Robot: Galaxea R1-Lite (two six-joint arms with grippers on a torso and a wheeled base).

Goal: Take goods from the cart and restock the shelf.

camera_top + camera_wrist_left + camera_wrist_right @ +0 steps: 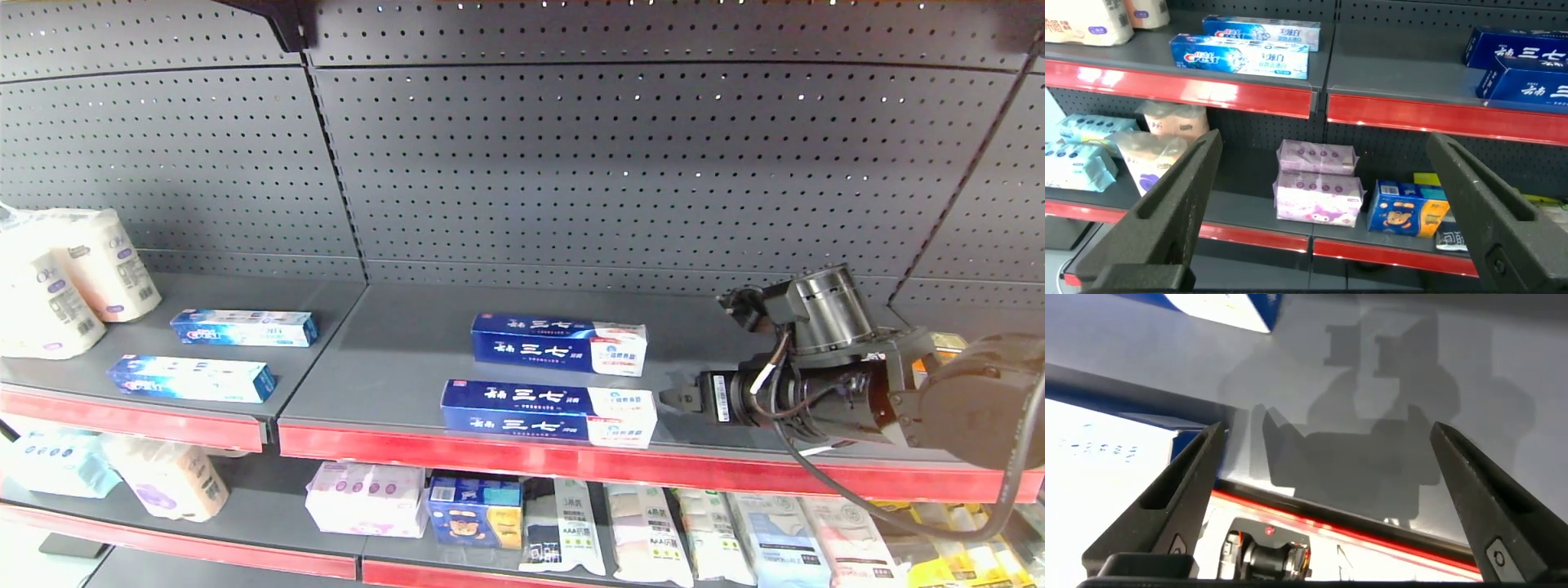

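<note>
Shelf (408, 351): grey deck with a red front strip, running across the middle of the head view.

Goods in place: two dark blue toothpaste boxes lie flat, long sides parallel to the shelf edge, in the lower centre of the frame. The front box (549, 413) sits at the red strip; the rear box (559, 343) lies behind it, apart. Two light blue boxes (192, 378) lie at centre left, with paper rolls (65, 278) at the left edge.

Right gripper (676, 398): at lower right, level with the deck, its tip just beside the front box's right end. I cannot tell whether it touches the box. Its own wrist view shows the jaws spread wide with nothing between them.

Left gripper (1324, 139): jaws spread and empty, facing the shelf front and the tissue packs (1319, 184) on the tier below.

Handling, judged: the box is a light cardboard carton, stiff along its length, with thin walls that dent under a hard squeeze. The glossy print is likely slippery. Best hold is across the narrow width near mid-length, with moderate force; pinching one end risks it swinging.
</note>
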